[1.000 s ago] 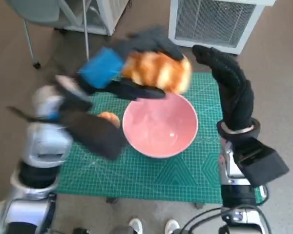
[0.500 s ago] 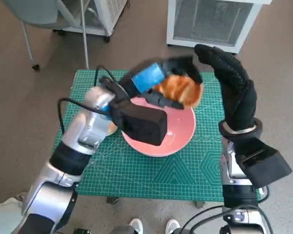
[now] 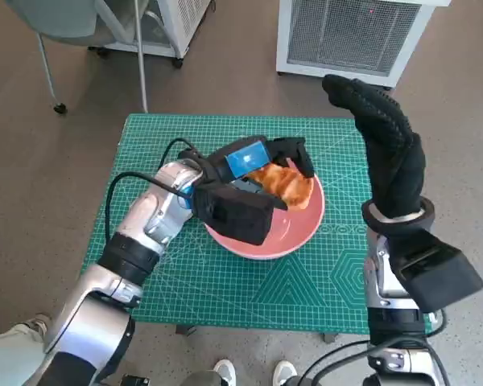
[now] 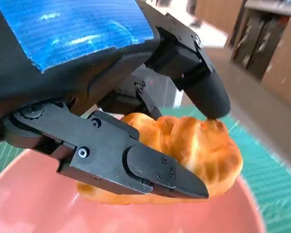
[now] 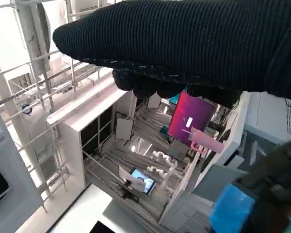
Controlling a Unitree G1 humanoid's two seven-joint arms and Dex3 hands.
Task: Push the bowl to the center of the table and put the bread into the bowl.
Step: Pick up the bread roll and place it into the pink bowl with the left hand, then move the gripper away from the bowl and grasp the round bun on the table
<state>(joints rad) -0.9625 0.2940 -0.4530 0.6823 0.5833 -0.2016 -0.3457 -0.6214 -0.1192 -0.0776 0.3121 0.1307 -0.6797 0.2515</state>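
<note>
1. Topped with a green cutting mat, a small desk at frame centre in the head view, flanked by brown floor on all sides.
2. Standing at 12 o'clock beyond the desk, a white grilled appliance; at 10 o'clock, a chair leg and a white cabinet.
3. Raised upright at 3 o'clock, well apart from the bowl, the gloved right hand, fingers together and slightly curled, holding nothing.
4. Sitting near the middle of the mat, a pink bowl, partly covered by the left hand.
5. Reaching in from 8 o'clock over the bowl, the blue-taped left hand, gripping the bread between black fingers.
6. Held inside the bowl's rim toward 1 o'clock, golden-brown bread; seen in the left wrist view just above the pink floor of the bowl, contact with it not discernible.
</note>
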